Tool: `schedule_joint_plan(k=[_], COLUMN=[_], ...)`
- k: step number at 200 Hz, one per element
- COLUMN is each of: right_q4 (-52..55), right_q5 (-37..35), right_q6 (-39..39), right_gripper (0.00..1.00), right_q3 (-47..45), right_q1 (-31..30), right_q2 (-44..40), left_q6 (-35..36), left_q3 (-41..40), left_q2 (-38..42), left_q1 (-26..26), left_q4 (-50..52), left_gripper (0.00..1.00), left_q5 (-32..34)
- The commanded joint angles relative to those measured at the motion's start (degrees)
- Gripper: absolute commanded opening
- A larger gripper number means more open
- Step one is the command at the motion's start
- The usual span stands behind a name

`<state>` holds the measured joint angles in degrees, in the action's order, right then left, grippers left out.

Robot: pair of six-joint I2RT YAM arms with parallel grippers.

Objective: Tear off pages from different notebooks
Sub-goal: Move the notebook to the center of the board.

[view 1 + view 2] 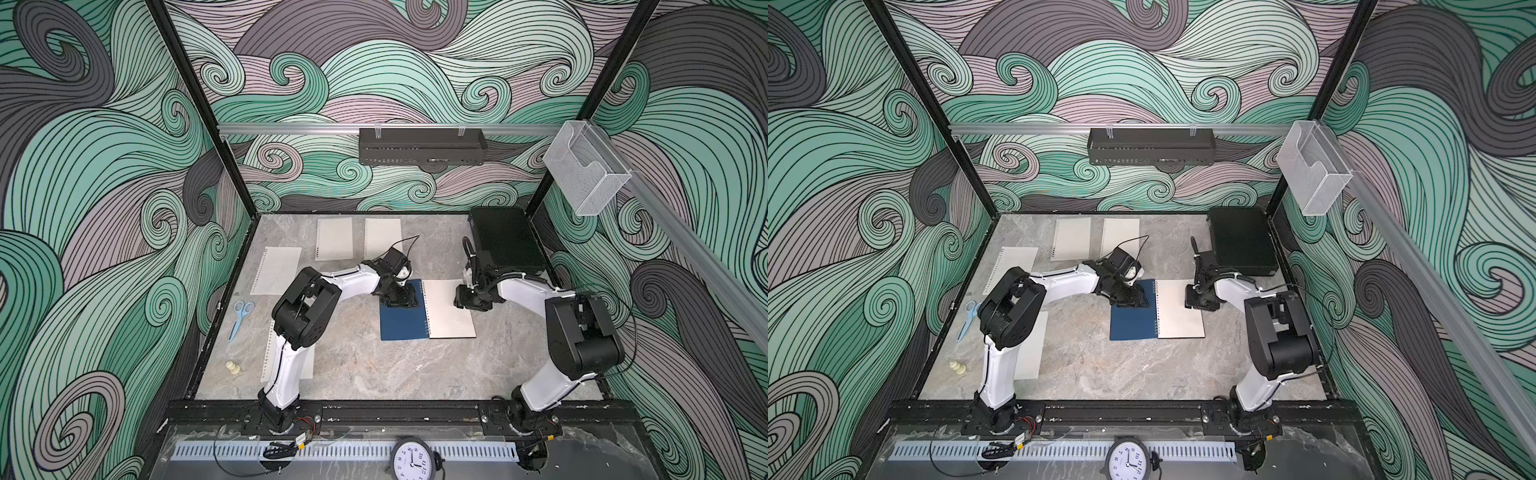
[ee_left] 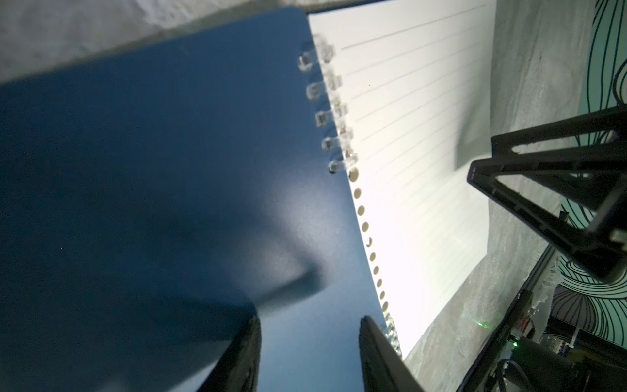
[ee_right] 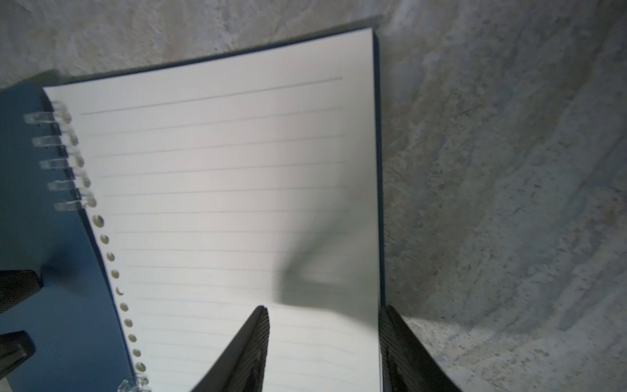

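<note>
Dark blue spiral notebook (image 1: 403,324) open mid-frame; cover likely pinned by part-open, empty left gripper (image 2: 310,319), lined white page (image 1: 451,316) edge straddled by part-open right gripper (image 3: 325,308).

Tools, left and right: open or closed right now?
Left tool: open, over the blue cover.
Right tool: open, astride the page edge.

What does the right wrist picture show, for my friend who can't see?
A blue notebook lies open on the grey table, lined page up. The right gripper is open, its fingers straddling the page's outer edge.
</note>
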<state>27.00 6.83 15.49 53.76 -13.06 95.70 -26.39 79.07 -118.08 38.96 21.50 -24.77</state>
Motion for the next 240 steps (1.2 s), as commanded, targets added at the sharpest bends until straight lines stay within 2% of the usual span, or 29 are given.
schedule_joint_plan(k=[1, 124, 172, 219, 240], right_q4=[1.1, 0.6, 0.0, -4.1, -4.3], right_q5=[1.1, 3.2, 4.3, 8.5, 7.0], right_q6=[0.1, 0.4, 0.8, 3.7, 3.6], right_gripper=[0.53, 0.52, 0.52, 0.52, 0.53], right_q3=[-0.1, -0.9, -0.1, -0.4, -0.2], right_q1=[-0.3, -2.2, -4.5, -8.1, -8.0], right_q2=[-2.0, -1.7, 0.2, 1.1, 0.2], left_q6=[0.1, 0.9, 0.9, 2.1, 2.6], left_q3=[1.8, 2.2, 2.2, 2.8, 3.2], left_q2=[-1.4, -0.5, -0.4, 0.9, 1.9], left_q1=[0.8, 0.9, 0.9, 0.9, 0.9], left_q4=[1.8, 3.5, 3.8, 6.2, 7.3], left_gripper=[0.47, 0.47, 0.47, 0.47, 0.48], left_q5=[-0.9, 1.7, 2.1, 5.1, 6.2])
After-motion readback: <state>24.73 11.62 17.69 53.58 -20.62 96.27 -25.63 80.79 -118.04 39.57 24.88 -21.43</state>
